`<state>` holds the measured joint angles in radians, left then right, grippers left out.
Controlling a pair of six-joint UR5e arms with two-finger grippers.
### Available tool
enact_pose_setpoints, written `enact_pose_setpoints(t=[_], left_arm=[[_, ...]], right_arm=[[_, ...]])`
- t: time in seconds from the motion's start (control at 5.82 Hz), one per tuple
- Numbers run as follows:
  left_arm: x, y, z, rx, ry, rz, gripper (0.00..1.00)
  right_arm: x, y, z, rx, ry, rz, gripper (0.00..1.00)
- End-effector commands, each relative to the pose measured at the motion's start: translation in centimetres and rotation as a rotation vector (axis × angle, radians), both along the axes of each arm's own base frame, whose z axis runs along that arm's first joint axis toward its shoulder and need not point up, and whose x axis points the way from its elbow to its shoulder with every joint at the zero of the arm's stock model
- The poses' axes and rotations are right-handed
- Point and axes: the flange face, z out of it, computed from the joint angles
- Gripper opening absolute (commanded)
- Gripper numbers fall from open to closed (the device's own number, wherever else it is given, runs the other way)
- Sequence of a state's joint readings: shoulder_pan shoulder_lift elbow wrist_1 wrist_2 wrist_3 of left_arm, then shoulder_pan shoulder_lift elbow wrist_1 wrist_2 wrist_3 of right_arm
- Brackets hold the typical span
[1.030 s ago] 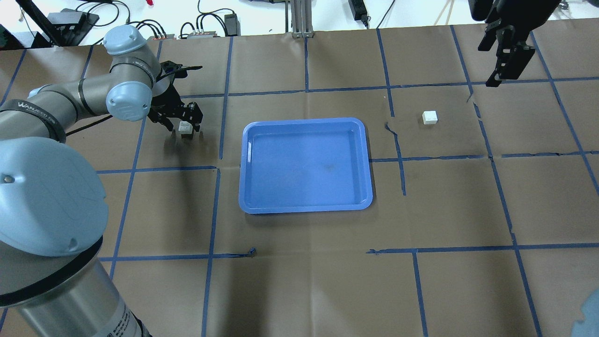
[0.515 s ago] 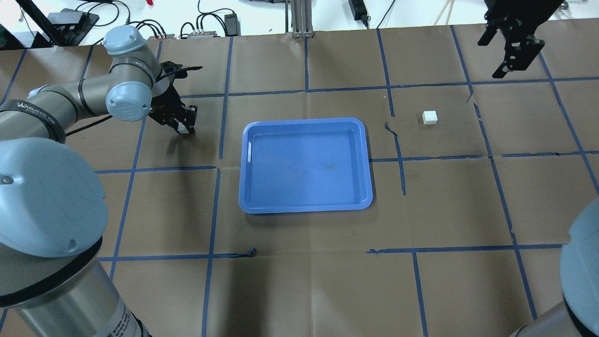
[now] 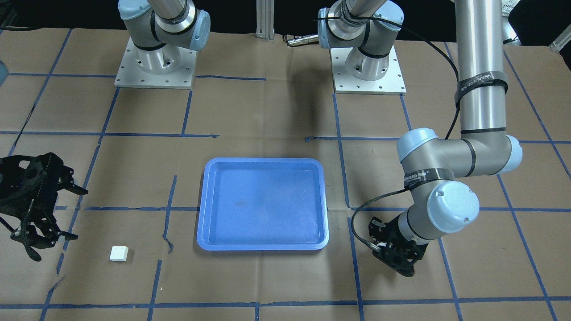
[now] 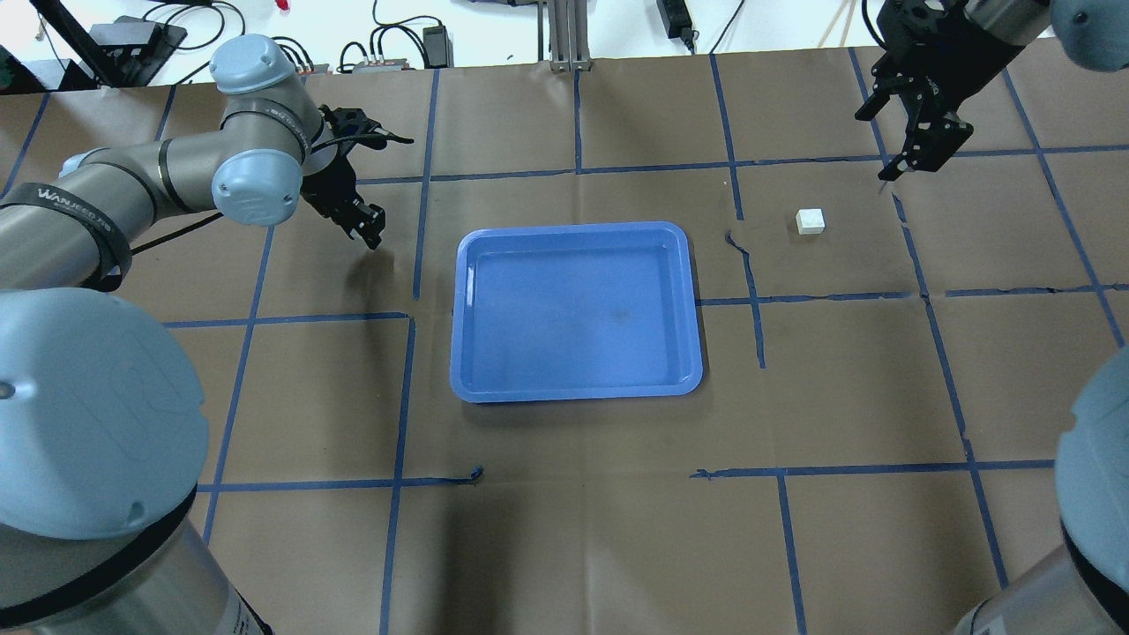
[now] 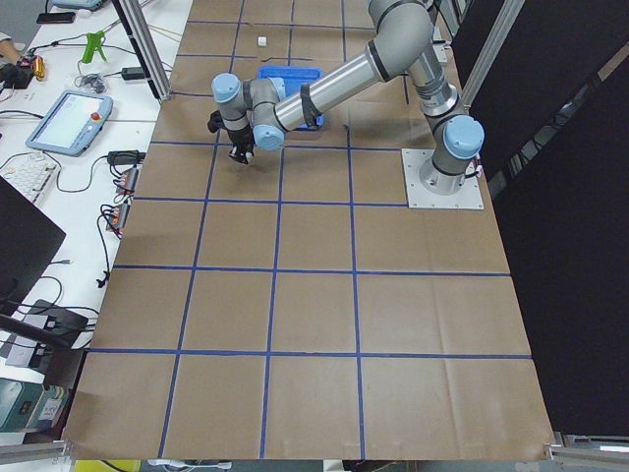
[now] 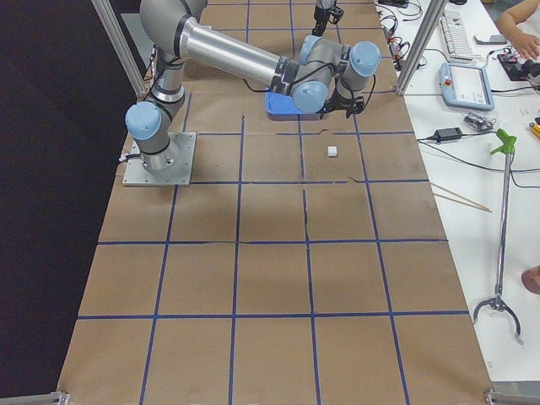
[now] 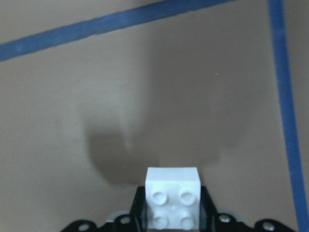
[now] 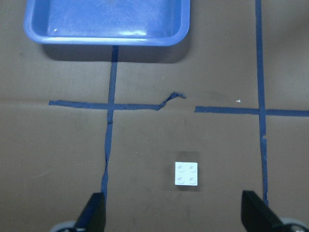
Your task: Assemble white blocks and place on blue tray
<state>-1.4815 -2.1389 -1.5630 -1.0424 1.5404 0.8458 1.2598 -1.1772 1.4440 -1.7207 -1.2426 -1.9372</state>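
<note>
My left gripper (image 4: 370,231) is shut on one white block (image 7: 173,198) and holds it just above the paper, left of the blue tray (image 4: 573,390). The block is hidden in the overhead view; the left wrist view shows it studs up between the jaws. The second white block (image 4: 810,220) lies on the paper right of the tray and also shows in the front view (image 3: 119,253) and the right wrist view (image 8: 186,173). My right gripper (image 4: 917,150) is open and empty, above and beyond that block. In the front view it hangs at the left edge (image 3: 78,214).
The tray (image 3: 263,245) holds nothing. Brown paper with blue tape lines covers the table. Cables and power bricks lie past the far edge (image 4: 388,53). The left arm's elbow (image 3: 446,205) hangs over the table beside the tray.
My left gripper closed on the white block and lifted it a little toward the tray. My right arm swung left, toward the second block, still open.
</note>
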Motion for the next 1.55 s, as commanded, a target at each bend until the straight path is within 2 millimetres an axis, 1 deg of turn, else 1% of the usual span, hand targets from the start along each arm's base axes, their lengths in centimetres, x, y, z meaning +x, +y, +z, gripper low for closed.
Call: enact_pose_setpoints(t=[0.0,0.17,0.34,0.52,0.69,0.86,1.03,1.2,1.37], left_arm=[[-6.8,3.3,2.9,-0.035,0.006,-0.446,0.11],[-12.2,5.6,3.8,-0.058,0.008,-0.622,0.11],[-16.8,7.7,3.9,-0.054,0.008,-0.707,0.11],[-22.0,9.9,3.1,-0.098,-0.002,-0.78,0.12],[-24.3,11.4,2.2,-0.097,0.004,-0.767,0.15],[-27.3,13.5,0.0,-0.071,0.005,-0.811,0.18],[-28.1,13.6,-3.0,-0.042,0.007,-0.82,0.18],[-28.8,13.7,-3.8,-0.057,0.004,-0.832,0.19],[-28.8,13.8,-4.0,-0.053,0.004,-0.833,0.48]], right_arm=[[-1.7,1.2,-5.6,-0.035,-0.109,-0.047,1.0],[-1.7,0.4,-9.1,-0.056,-0.145,-0.014,1.0],[-2.0,-0.5,-12.4,-0.064,-0.157,0.016,1.0],[-2.4,-1.0,-14.5,-0.063,-0.16,0.016,1.0],[-2.8,-1.1,-15.6,-0.054,-0.165,0.017,1.0],[-3.1,-1.1,-17.2,-0.047,-0.172,0.035,1.0],[-3.2,-1.1,-18.1,-0.036,-0.177,0.036,1.0],[-3.2,-1.2,-18.4,-0.032,-0.179,0.035,1.0],[-3.2,-1.2,-18.5,-0.03,-0.179,0.035,1.0]])
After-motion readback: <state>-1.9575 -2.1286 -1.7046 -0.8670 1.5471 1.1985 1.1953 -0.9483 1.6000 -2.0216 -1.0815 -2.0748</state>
